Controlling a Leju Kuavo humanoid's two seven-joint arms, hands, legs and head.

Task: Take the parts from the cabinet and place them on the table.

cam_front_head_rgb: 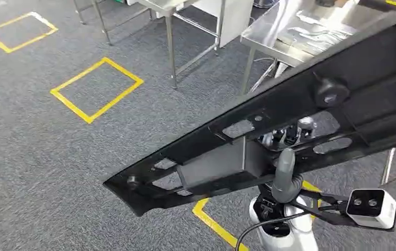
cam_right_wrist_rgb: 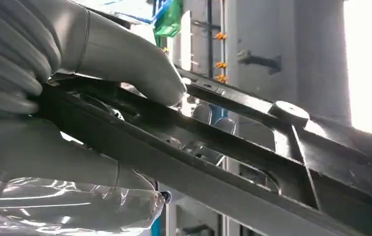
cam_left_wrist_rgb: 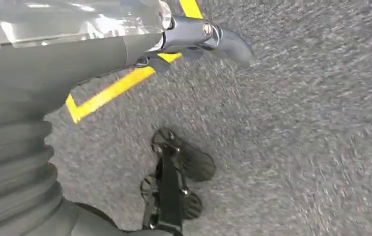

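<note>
Spanning the head view from the lower left to the upper right edge of the frame, the black part (cam_front_head_rgb: 269, 136) is a long, flat moulded panel with cut-outs, ribs and a round knob. It looks stiff and probably light for its size, plastic by its dull finish, so the trouble is likely leverage rather than weight: a hold near one end would let the far end swing and twist. Its ribbed rails and the edges of its cut-outs look like better holds than the smooth faces, which could slip. Its long axis runs diagonally, the narrow tip pointing to the lower left and the broad end rising to the upper right, so it is tilted, not level.

The right robot hand (cam_right_wrist_rgb: 100, 88) grips it near mid-length: in the right wrist view the thick thumb presses on one face of a rail while the fingers (cam_right_wrist_rgb: 51, 152) lie under the other. In the head view one grey finger (cam_front_head_rgb: 285, 175) curls over the lower edge.

The left robot hand (cam_left_wrist_rgb: 193, 37) hangs over the grey carpet (cam_left_wrist_rgb: 297, 147) with nothing in it; how far its fingers are spread I cannot tell.

Beyond the part, a steel tabletop (cam_front_head_rgb: 284, 36) stands at the upper right, and yellow tape squares (cam_front_head_rgb: 97, 89) mark the carpet.
</note>
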